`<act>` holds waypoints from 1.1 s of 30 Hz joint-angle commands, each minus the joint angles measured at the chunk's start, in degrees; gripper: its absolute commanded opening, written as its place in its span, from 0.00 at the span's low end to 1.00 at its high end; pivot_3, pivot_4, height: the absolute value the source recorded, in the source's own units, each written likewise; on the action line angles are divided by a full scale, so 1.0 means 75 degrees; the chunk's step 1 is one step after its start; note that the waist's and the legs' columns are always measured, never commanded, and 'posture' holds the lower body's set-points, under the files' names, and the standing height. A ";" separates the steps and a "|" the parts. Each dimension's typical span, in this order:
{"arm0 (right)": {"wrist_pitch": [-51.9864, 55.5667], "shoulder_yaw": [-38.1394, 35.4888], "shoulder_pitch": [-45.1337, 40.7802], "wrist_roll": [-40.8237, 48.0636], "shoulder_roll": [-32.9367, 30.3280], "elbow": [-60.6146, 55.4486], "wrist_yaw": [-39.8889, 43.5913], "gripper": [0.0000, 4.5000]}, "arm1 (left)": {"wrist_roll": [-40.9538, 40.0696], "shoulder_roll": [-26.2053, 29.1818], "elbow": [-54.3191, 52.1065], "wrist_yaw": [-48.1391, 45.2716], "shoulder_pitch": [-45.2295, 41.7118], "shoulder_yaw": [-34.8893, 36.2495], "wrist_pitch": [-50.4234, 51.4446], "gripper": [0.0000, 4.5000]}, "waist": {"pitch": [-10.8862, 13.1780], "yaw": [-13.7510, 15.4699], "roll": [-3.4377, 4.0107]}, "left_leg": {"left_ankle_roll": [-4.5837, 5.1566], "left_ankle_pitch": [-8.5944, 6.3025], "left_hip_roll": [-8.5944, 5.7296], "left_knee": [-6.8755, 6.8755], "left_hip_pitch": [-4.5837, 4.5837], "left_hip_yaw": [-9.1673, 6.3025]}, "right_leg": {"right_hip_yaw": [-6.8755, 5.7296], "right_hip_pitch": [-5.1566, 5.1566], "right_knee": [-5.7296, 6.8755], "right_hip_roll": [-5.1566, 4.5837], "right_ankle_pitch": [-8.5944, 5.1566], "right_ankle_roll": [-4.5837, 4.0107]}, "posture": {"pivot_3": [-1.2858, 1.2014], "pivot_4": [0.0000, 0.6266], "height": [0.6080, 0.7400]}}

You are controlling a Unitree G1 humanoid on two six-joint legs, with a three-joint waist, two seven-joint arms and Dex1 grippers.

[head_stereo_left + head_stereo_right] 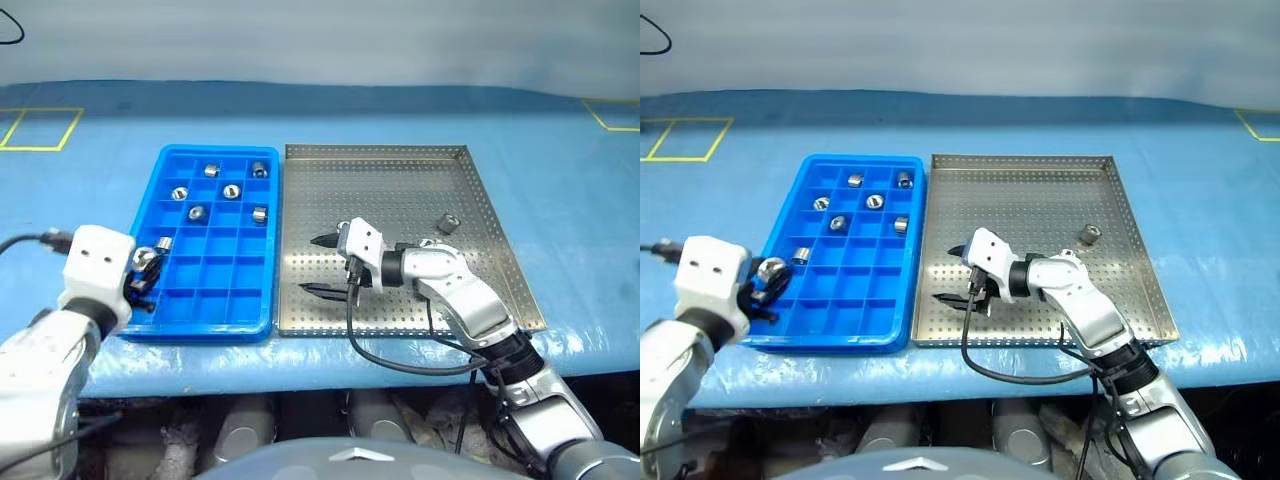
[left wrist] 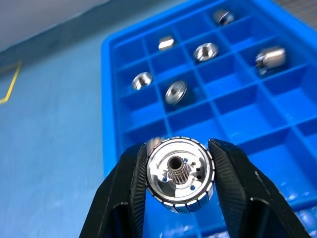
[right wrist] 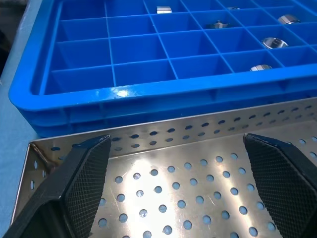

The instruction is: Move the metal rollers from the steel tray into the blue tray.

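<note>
The blue tray (image 1: 200, 328) lies left of the steel tray (image 1: 400, 185), the two side by side. Several metal rollers (image 1: 230, 190) sit in separate compartments of the blue tray's far half. One roller (image 1: 447, 222) stands on the steel tray's perforated floor at the right. My left gripper (image 1: 146, 268) hovers at the blue tray's near left rim, shut on a shiny roller (image 2: 181, 173) held end-on between its fingers. My right gripper (image 1: 316, 265) hangs open over the steel tray's near left part, pointing at the blue tray, nothing between its fingers (image 3: 84, 168).
Both trays rest on a blue-covered table (image 1: 560, 200) whose front edge runs just below them. Yellow tape marks (image 1: 40, 128) lie at the far left and far right. A black cable (image 1: 400, 362) loops from my right wrist over the steel tray's near rim.
</note>
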 commanded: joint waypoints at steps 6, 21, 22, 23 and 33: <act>-0.0178 -0.0034 -0.0221 -0.0017 0.0054 -0.0069 0.0206 1.00 | -0.0160 -0.0502 -0.0455 0.0336 0.0343 0.0237 -0.0234 0.37 | -0.0001 0.0330 0.0001 | -0.0042 0.0024 -0.0001 -0.0001 -0.0007 -0.0078 | -0.0084 0.0019 0.0012 -0.0004 -0.0023 -0.0041 | 0.57 0.24 1.00; -0.0118 -0.0246 0.0057 0.0002 -0.0054 -0.0379 -0.0072 1.00 | -0.0240 -0.0398 -0.0291 0.0206 -0.0188 0.0008 -0.0508 0.88 | 0.0000 0.0305 0.0005 | -0.0097 0.0055 0.0003 -0.0018 -0.0008 -0.0179 | -0.0199 0.0048 0.0020 -0.0006 -0.0052 -0.0091 | 0.55 0.24 1.00; -0.0118 -0.0272 0.0068 -0.0004 -0.0061 -0.0393 -0.0105 1.00 | -0.0343 -0.0453 -0.0328 0.0137 -0.0337 -0.0007 -0.0610 0.88 | 0.0000 0.0306 0.0005 | -0.0098 0.0056 0.0003 -0.0019 -0.0008 -0.0183 | -0.0204 0.0051 0.0020 -0.0007 -0.0053 -0.0093 | 0.55 0.24 1.00; -0.0117 -0.0314 0.0082 -0.0009 -0.0065 -0.0409 -0.0153 1.00 | -0.0451 -0.0499 -0.0353 0.0071 -0.0515 -0.0073 -0.0715 0.88 | 0.0000 0.0309 0.0005 | -0.0100 0.0057 0.0003 -0.0019 -0.0008 -0.0189 | -0.0210 0.0053 0.0020 -0.0008 -0.0054 -0.0094 | 0.55 0.24 1.00; 0.0025 -0.0791 0.0428 -0.0162 -0.0273 -0.0732 -0.0831 1.00 | -0.0756 -0.1144 0.2217 -0.0058 -0.3686 -0.3031 -0.1989 0.88 | -0.0002 0.0194 0.0013 | -0.0139 0.0081 -0.0011 -0.0018 0.0016 -0.0246 | -0.0265 0.0105 0.0014 0.0000 -0.0058 -0.0106 | 0.50 0.24 1.00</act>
